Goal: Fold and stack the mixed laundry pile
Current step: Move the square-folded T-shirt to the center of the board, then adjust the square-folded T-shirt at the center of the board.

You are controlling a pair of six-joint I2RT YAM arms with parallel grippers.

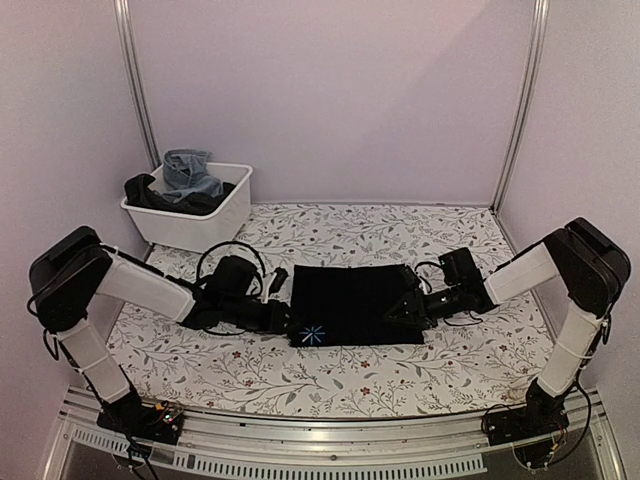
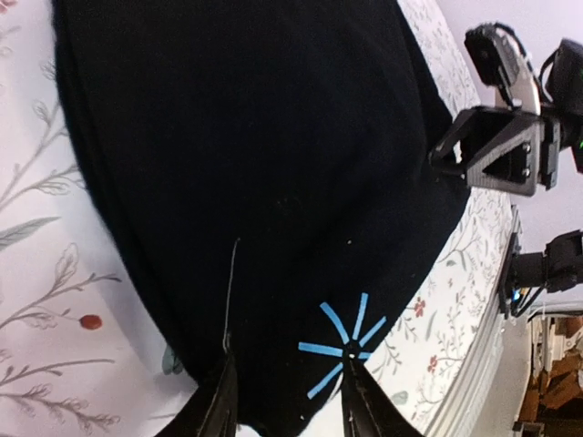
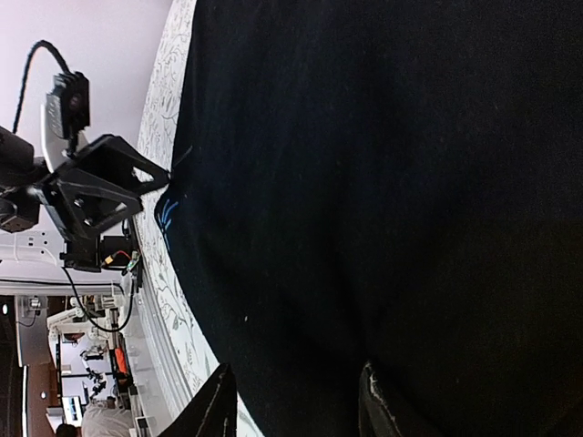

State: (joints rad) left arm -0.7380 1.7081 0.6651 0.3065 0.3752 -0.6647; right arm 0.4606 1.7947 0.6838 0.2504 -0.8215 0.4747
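Laundry is split across the table [image 1: 250, 375]: a black cloth [image 1: 355, 300] lies flat as a neat rectangle in the middle, between the two arms, while jeans [image 1: 190, 172] and dark clothes [image 1: 145, 190] sit heaped in the white bin [image 1: 190, 228] at the far left corner. The left hand [image 2: 290, 382] is at the cloth's left edge and the right hand [image 3: 296, 396] at its right edge, each with fingers partway apart and nothing clearly pinched between them. Closing from here, a hand might catch only the top layer, so a lift would peel the fold open; uneven pulls would skew it, and pushing inward would bunch it. The corner with the small blue star mark [image 2: 344, 346], just beside the left hand, looks likeliest to drag
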